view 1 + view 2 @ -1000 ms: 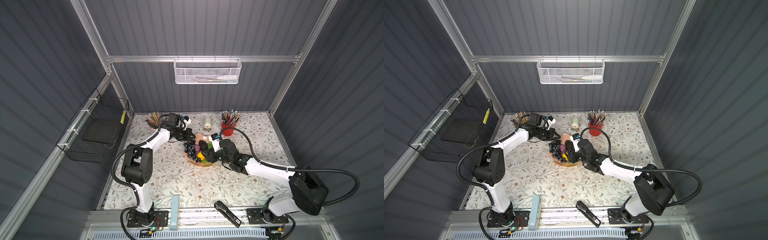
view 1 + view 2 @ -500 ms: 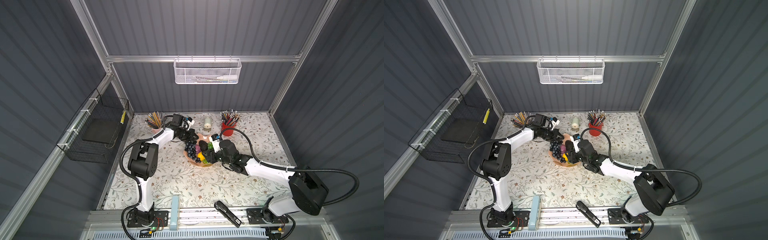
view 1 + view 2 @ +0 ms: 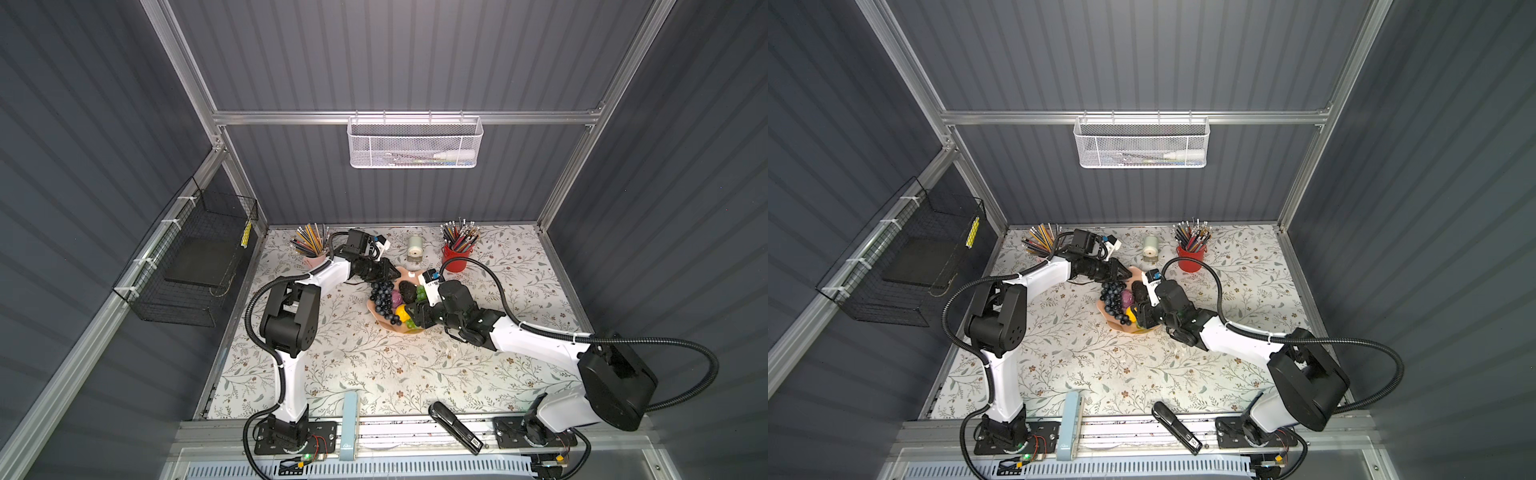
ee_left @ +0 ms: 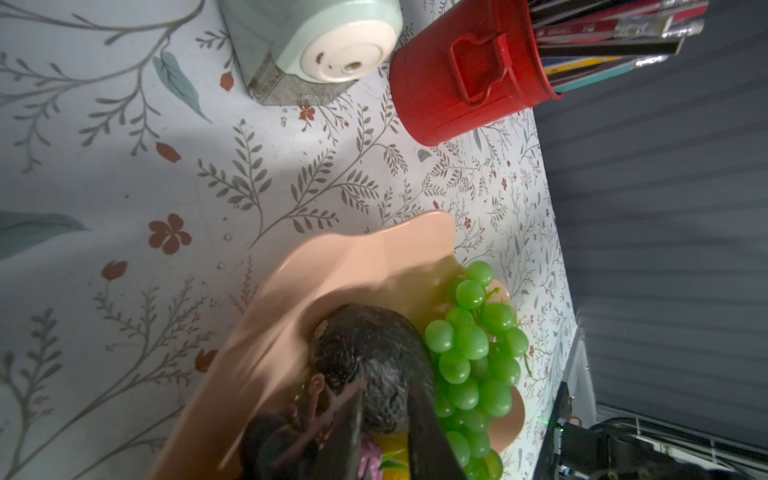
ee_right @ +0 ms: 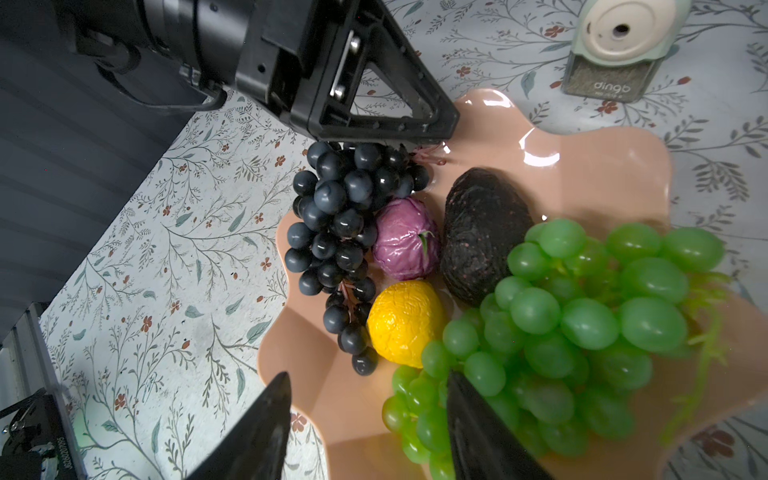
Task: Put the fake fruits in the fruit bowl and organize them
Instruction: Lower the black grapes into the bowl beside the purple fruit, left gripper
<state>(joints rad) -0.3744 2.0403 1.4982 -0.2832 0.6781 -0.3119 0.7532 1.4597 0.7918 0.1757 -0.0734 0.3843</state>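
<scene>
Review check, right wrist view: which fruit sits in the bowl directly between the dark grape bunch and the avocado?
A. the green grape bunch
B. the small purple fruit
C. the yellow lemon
B: the small purple fruit lies in the fruit bowl with the dark grape bunch on one side and the avocado on the other; the lemon lies off that line.
</scene>
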